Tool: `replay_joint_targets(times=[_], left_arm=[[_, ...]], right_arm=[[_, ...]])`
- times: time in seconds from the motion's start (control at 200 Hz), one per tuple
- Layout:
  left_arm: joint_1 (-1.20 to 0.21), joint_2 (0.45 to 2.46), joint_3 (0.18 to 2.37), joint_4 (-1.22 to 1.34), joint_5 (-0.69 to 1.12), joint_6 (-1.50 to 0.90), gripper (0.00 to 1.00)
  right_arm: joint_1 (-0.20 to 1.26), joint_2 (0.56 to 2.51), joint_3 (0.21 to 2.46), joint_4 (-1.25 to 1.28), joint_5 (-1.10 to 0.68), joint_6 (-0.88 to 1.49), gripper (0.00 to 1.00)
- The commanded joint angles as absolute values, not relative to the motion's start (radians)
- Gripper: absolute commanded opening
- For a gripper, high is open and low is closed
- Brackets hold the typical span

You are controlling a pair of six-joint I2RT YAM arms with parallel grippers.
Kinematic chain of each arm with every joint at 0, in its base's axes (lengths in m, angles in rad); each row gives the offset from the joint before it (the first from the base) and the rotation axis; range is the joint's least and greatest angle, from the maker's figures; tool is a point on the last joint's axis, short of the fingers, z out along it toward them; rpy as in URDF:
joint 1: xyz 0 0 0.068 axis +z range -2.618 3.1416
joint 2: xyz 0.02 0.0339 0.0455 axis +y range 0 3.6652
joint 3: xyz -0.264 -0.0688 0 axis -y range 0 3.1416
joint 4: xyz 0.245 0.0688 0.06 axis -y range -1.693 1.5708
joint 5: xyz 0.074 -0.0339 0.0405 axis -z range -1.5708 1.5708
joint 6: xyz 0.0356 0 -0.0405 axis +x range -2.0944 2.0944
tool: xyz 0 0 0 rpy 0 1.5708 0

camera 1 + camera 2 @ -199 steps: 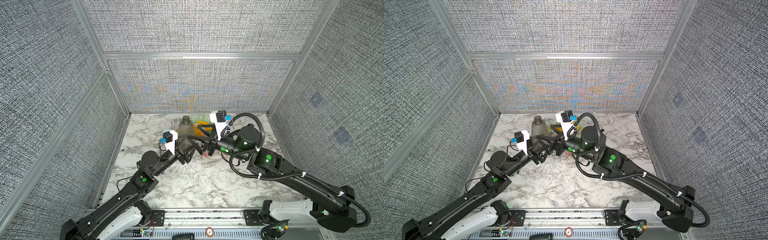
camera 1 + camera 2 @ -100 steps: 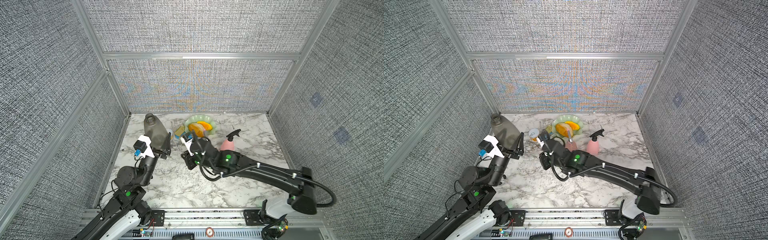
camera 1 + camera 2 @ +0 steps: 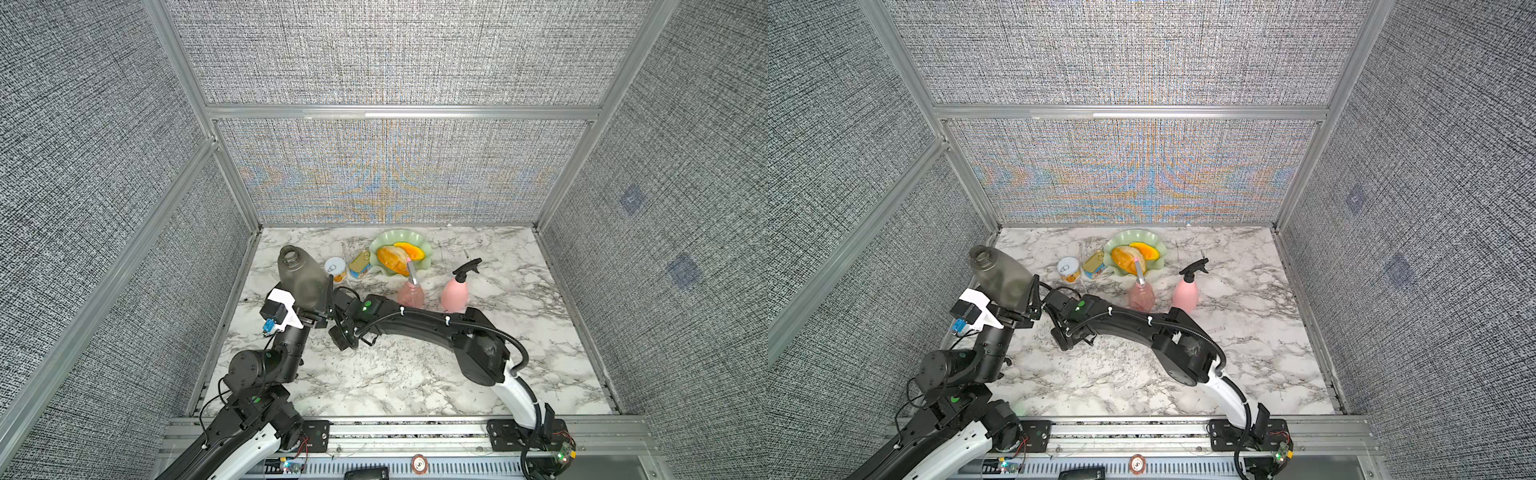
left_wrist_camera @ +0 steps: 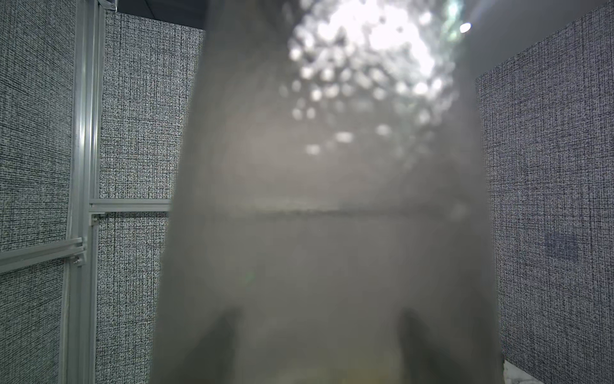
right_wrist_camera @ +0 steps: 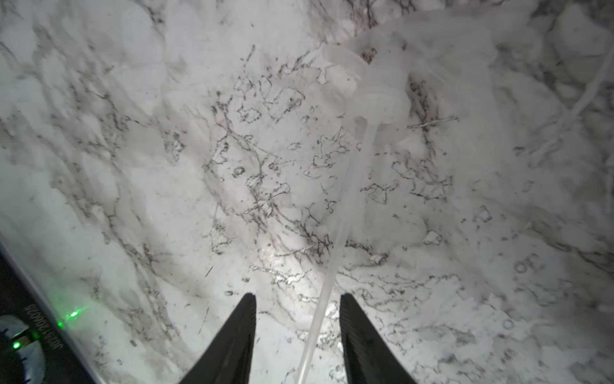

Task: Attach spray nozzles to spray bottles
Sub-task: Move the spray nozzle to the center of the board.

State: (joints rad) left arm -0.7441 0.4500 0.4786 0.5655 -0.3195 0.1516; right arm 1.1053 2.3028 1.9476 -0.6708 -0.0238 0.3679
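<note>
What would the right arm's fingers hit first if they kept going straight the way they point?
Most likely the pale clear nozzle's dip tube, which lies between the right gripper's open fingers in the wrist view. The marble table sits just behind it, though depth is hard to judge.

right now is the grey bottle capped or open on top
Open. The grey bottle shows a bare round mouth in both top views, with no nozzle screwed onto its neck.
</note>
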Motion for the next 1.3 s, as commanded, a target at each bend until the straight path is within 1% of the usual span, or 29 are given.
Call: replay_joint_targets(times=[0.0, 0.035, 0.07, 0.2, 0.29, 0.44, 0.565, 0.715, 0.755, 0.79, 0.82, 0.84, 0.855, 0.885, 0.96, 1.091, 1.296], left_arm=[[-0.745, 0.453, 0.480, 0.591, -0.305, 0.134, 0.66], [-0.744, 0.451, 0.479, 0.592, -0.307, 0.134, 0.66], [-0.744, 0.451, 0.479, 0.592, -0.310, 0.133, 0.66], [-0.744, 0.449, 0.478, 0.591, -0.311, 0.136, 0.66], [-0.744, 0.447, 0.477, 0.591, -0.312, 0.135, 0.66], [-0.744, 0.451, 0.476, 0.592, -0.312, 0.135, 0.66], [-0.744, 0.453, 0.480, 0.586, -0.303, 0.130, 0.66], [-0.744, 0.454, 0.482, 0.584, -0.300, 0.120, 0.66], [-0.744, 0.456, 0.481, 0.584, -0.293, 0.116, 0.66], [-0.744, 0.459, 0.483, 0.583, -0.290, 0.114, 0.66], [-0.744, 0.460, 0.483, 0.581, -0.289, 0.112, 0.66], [-0.744, 0.461, 0.484, 0.581, -0.287, 0.109, 0.66], [-0.744, 0.461, 0.485, 0.580, -0.287, 0.108, 0.66], [-0.744, 0.463, 0.485, 0.580, -0.285, 0.106, 0.66], [-0.744, 0.466, 0.486, 0.577, -0.279, 0.106, 0.66], [-0.745, 0.468, 0.486, 0.575, -0.281, 0.100, 0.66], [-0.744, 0.473, 0.486, 0.571, -0.273, 0.092, 0.66]], right_arm=[[1.093, 2.332, 1.964, -0.722, -0.036, 0.382, 0.45], [1.090, 2.338, 1.962, -0.721, -0.036, 0.383, 0.45], [1.086, 2.345, 1.962, -0.721, -0.042, 0.382, 0.42], [1.081, 2.333, 1.937, -0.704, -0.043, 0.389, 0.20], [1.080, 2.274, 1.870, -0.662, -0.037, 0.400, 0.12], [1.080, 2.143, 1.716, -0.624, -0.035, 0.418, 0.10], [1.078, 2.016, 1.505, -0.594, -0.041, 0.456, 0.10], [1.090, 1.881, 1.258, -0.621, -0.058, 0.508, 0.10], [1.095, 1.843, 1.213, -0.641, -0.054, 0.517, 0.12], [1.099, 1.819, 1.188, -0.662, -0.059, 0.523, 0.16], [1.103, 1.801, 1.179, -0.684, -0.072, 0.522, 0.27], [1.108, 1.789, 1.177, -0.704, -0.081, 0.515, 0.39], [1.112, 1.784, 1.179, -0.719, -0.087, 0.510, 0.45], [1.120, 1.772, 1.194, -0.749, -0.090, 0.499, 0.50], [1.128, 1.757, 1.251, -0.843, -0.077, 0.464, 0.59], [1.091, 1.790, 1.396, -0.952, -0.049, 0.398, 0.61], [1.002, 1.957, 1.589, -0.992, -0.133, 0.365, 0.61]])
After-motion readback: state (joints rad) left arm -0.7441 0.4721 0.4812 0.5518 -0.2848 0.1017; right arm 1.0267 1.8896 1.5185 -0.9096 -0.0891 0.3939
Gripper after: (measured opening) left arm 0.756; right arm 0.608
